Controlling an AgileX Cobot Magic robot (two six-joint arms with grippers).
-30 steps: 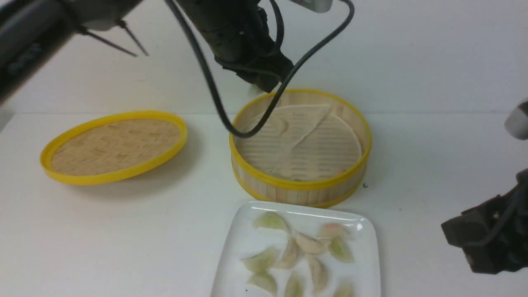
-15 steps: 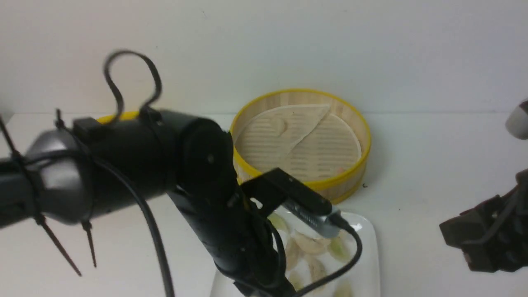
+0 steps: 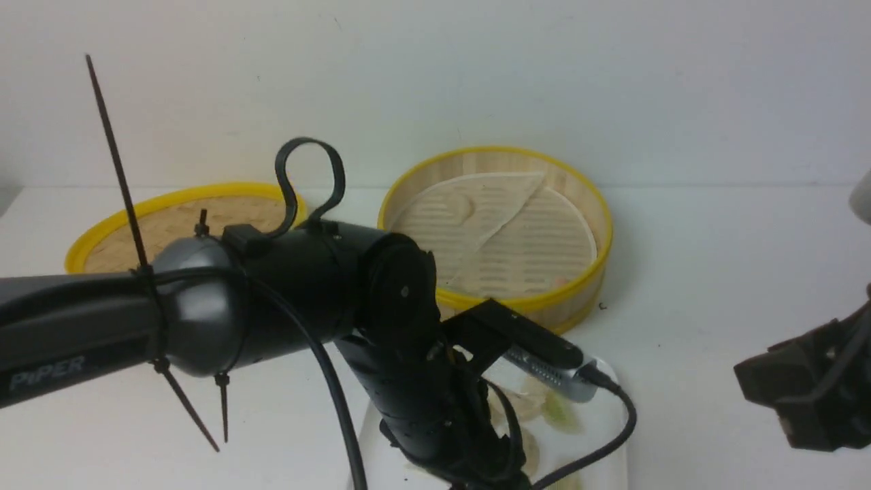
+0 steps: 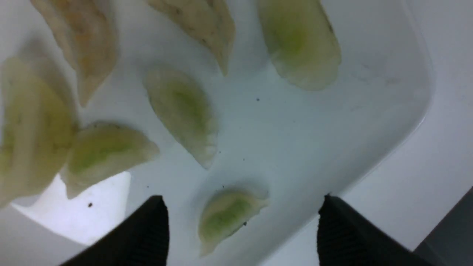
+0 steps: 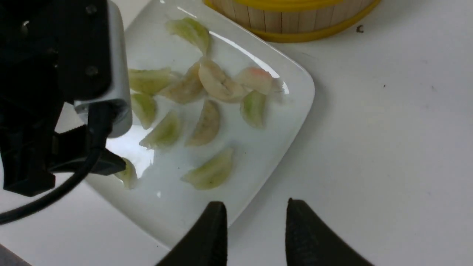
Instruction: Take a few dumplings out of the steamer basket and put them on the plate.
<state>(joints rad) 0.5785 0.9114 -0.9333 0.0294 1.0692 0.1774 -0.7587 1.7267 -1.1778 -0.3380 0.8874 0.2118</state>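
Front view: you see the round, deep bamboo steamer basket (image 3: 537,305) w/ yellow rims at the back of the white worktop (image 3: 714,272). A thin white paper liner (image 3: 517,238) lies on its floor. The flat woven lid (image 3: 231,212) w/ a yellow rim lies to its left, apart from it. Your black left arm (image 3: 306,299) bends down in front of the basket & hides most of the shiny white square plate (image 3: 588,425), which sits just in front of the basket. A few small pale green & cream dumplings (image 3: 561,415) peek out on the plate. The black right arm (image 3: 810,401) is at the right edge, well apart from the plate.

Left wrist view: the left tool (image 4: 242,207) hangs low over a plate corner, fingers spread wide. One small green dumpling lies on the plate btw them & touches neither finger. More dumplings lie further in.

Right wrist view: the right tool (image 5: 256,218) is by the plate's near edge, fingers partly spread w/ nothing btw them. Many dumplings lie on the plate, and a few touch in a bunch on the basket side, one of them pinkish. The left arm is over the plate's left side.
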